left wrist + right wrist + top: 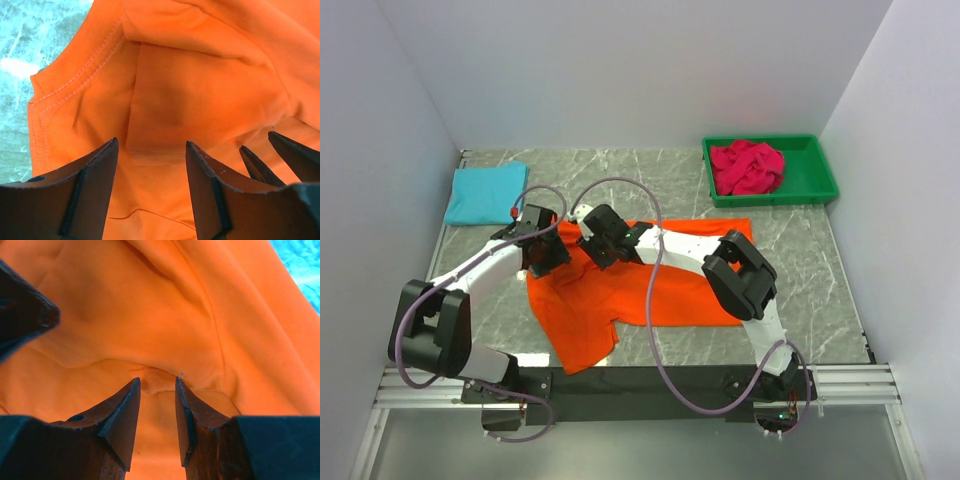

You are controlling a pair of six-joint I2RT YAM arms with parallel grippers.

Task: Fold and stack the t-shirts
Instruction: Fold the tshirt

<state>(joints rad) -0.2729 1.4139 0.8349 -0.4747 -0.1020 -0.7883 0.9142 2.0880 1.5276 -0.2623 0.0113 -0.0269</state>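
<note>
At the far left of the grey marbled desk (820, 270), the light turquoise-blue cloth t-shirt (485, 192) lies folded into a rectangle. Near it, the left end effector (152, 142) hovers with its jaws parted over a stitched edge of the bright orange cloth t-shirt (585, 305), which lies spread and rumpled mid-desk. Nothing is clamped between them.

Just beside it, the right end effector (157, 380) shows a narrow gap with a small pucker of orange cloth at its tips, and I cannot tell whether it pinches. The two work so close together that they may bump. Either one may also catch a single layer, which would drag the fold askew.

At the far right, the crumpled crimson-pink cloth t-shirt (745, 167) sits in the green plastic bin (820, 188), not yet folded.
</note>
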